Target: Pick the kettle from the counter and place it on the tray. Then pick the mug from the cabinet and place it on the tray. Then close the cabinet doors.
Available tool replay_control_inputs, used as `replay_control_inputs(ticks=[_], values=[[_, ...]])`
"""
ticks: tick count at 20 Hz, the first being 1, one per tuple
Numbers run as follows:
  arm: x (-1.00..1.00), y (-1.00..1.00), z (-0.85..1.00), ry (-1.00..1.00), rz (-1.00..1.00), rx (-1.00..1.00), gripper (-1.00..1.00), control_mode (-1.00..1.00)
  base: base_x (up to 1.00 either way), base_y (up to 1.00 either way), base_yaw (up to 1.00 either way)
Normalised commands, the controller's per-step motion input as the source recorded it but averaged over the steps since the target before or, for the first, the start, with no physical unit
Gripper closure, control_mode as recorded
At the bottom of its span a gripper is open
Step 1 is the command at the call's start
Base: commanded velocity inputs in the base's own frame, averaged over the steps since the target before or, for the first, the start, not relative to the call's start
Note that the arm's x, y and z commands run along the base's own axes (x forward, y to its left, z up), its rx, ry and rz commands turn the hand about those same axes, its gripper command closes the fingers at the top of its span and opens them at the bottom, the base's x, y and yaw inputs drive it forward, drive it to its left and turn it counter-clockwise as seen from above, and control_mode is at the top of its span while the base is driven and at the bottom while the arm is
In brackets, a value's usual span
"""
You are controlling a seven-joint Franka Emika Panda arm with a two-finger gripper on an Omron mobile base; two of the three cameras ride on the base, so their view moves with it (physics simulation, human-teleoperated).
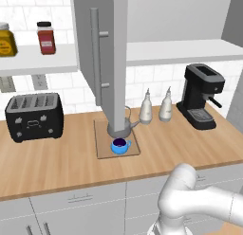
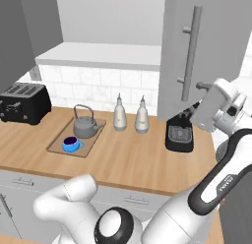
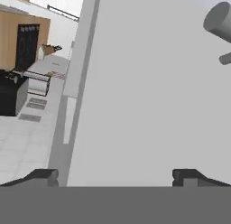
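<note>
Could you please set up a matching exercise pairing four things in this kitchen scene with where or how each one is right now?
Things:
1. kettle
2. mug
3. toaster
4. tool

States or places:
A. open, facing a grey cabinet door
B. blue, on the near end of the tray
C. black, at the left end of the counter
D. grey, on the far end of the tray, behind the cup

Pairs: 1-D, 2-B, 3-C, 4-A

Open cabinet door (image 1: 114,58) hides most of the kettle (image 1: 127,121).
</note>
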Motion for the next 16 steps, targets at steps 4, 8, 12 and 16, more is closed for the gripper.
replay_control_inputs(ticks=[4,8,12,16], values=[[0.6,0.68,0.0,0.27,0.0,-0.19,-1.0,-1.0,0.0,0.0,0.0],[0.76,0.56,0.0,0.23,-0.06,-0.13,-1.0,-1.0,0.0,0.0,0.0],[0.86,0.47,0.0,0.12,-0.14,-0.07,-1.0,-1.0,0.0,0.0,0.0],[0.9,0.42,-0.08,0.05,-0.19,-0.06,-1.0,-1.0,0.0,0.0,0.0]])
